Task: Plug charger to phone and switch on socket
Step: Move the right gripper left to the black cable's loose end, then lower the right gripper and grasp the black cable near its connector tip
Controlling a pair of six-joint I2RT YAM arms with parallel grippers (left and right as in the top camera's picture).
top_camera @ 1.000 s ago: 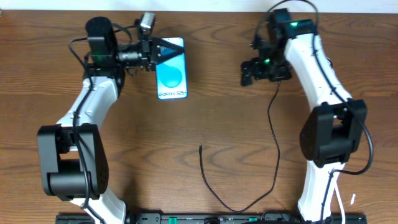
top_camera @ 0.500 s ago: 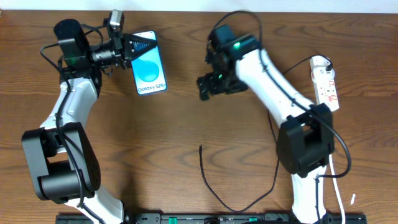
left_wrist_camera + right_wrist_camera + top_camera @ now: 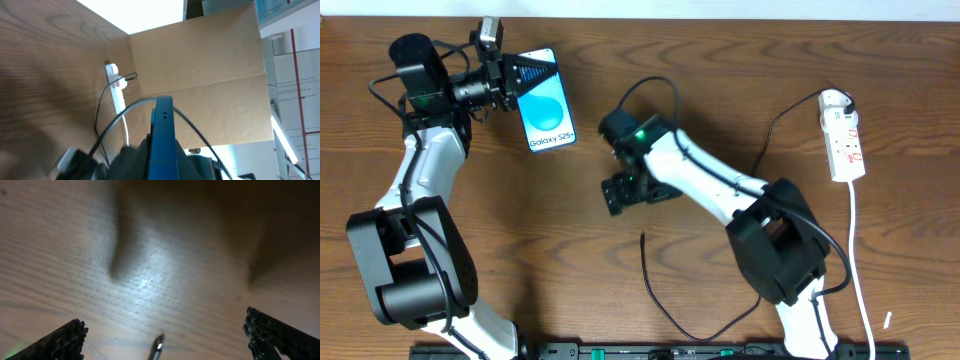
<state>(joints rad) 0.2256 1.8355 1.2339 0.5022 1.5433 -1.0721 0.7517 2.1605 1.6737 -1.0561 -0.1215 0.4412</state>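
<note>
The phone [image 3: 546, 104], its blue screen facing up, is at the far left of the table with my left gripper [image 3: 524, 76] shut on its far end. In the left wrist view the phone [image 3: 162, 131] stands edge-on between the jaws. The charger [image 3: 664, 312] lies as a thin black cable looping over the near middle, its free tip [image 3: 642, 238] pointing away from me. Its other end runs up to the white socket [image 3: 846, 140] at the far right. My right gripper [image 3: 628, 192] hovers open just beyond that tip, and the tip [image 3: 157, 348] shows between its wide-apart fingers [image 3: 59, 341].
The socket's white cord [image 3: 860, 260] runs down the right side to the table's near edge. The socket [image 3: 114, 80] and a brown cardboard wall [image 3: 210, 85] behind the table show in the left wrist view. A black rail [image 3: 650, 351] lines the near edge.
My right arm has swung from the far right, leftward and nearer, to a spot over the charger's free tip, uncovering the socket. My left arm has carried the phone further left.
</note>
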